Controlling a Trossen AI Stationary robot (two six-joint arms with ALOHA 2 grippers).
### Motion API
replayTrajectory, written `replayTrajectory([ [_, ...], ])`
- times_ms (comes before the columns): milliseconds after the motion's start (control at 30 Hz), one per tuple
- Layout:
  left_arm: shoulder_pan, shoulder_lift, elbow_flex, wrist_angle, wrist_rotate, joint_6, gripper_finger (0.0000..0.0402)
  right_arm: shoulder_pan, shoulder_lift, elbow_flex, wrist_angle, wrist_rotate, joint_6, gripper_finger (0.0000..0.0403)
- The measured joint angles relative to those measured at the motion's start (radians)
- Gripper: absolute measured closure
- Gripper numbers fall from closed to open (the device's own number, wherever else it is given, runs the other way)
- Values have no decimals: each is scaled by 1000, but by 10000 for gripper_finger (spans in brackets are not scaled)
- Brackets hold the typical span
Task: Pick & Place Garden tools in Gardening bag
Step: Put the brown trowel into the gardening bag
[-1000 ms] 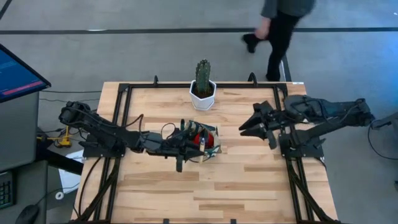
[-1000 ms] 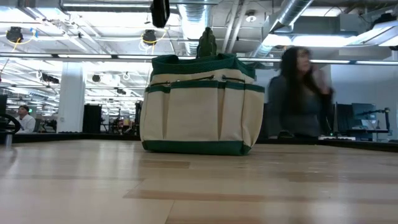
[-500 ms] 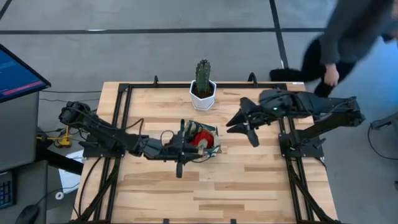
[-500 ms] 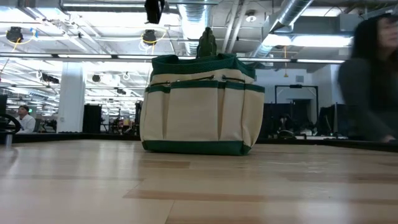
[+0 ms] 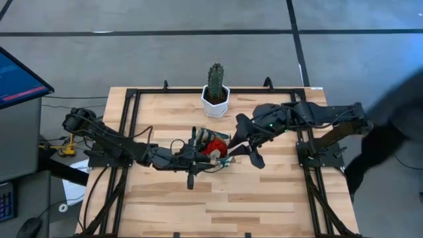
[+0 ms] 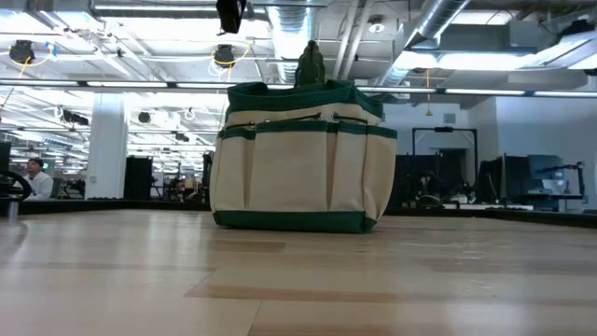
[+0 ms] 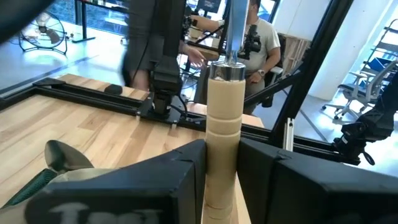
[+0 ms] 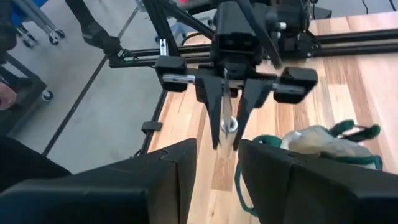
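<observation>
The gardening bag (image 5: 215, 147) is seen standing upright near table centre, directly at 6 o'clock from the potted cactus (image 5: 215, 91) in the high view. The left gripper (image 5: 198, 151) is held over the bag's 9 o'clock edge, and in the left wrist view its fingers (image 7: 186, 180) are seen closed on a wooden-handled tool (image 7: 222, 130). The handle's long axis is roughly vertical: the metal-capped end (image 7: 226, 70) points up and the working end, a metal blade, rises from it. Something red (image 5: 213, 147) is visible inside the bag; it cannot be identified. A spoon-like metal blade (image 7: 62, 157) shows by the bag's green rim in the left wrist view. The right gripper (image 5: 246, 140) is positioned at the bag's 3 o'clock side, just beside it, jaws parted and holding nothing. The right arm is judged the one for the release, the tool lying essentially above the opening. A handover of the tool to the right gripper is judged the next requirement; snagging on the loop handles (image 8: 348, 129) is a risk.
</observation>
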Motion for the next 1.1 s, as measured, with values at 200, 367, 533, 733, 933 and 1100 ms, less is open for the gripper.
replayTrajectory([
  [200, 0, 0, 0, 0, 0, 0, 348, 6, 55, 61, -2, 1, -18, 290],
  [367, 1, 0, 0, 0, 1, 0, 348, 6, 117, 94, -1, 1, -28, 290],
  [533, 1, 0, 0, -1, 1, -2, 348, 5, 141, 122, 7, 1, -29, 290],
  [733, 1, 0, 0, -13, 1, -5, 348, -3, 137, 122, 50, 3, -29, 292],
  [933, 23, 0, 0, -17, -6, -21, 348, -4, 139, 122, 51, 5, -29, 319],
  [1100, 28, 0, 0, -16, -8, -22, 348, -11, 140, 122, 51, 7, -37, 336],
])
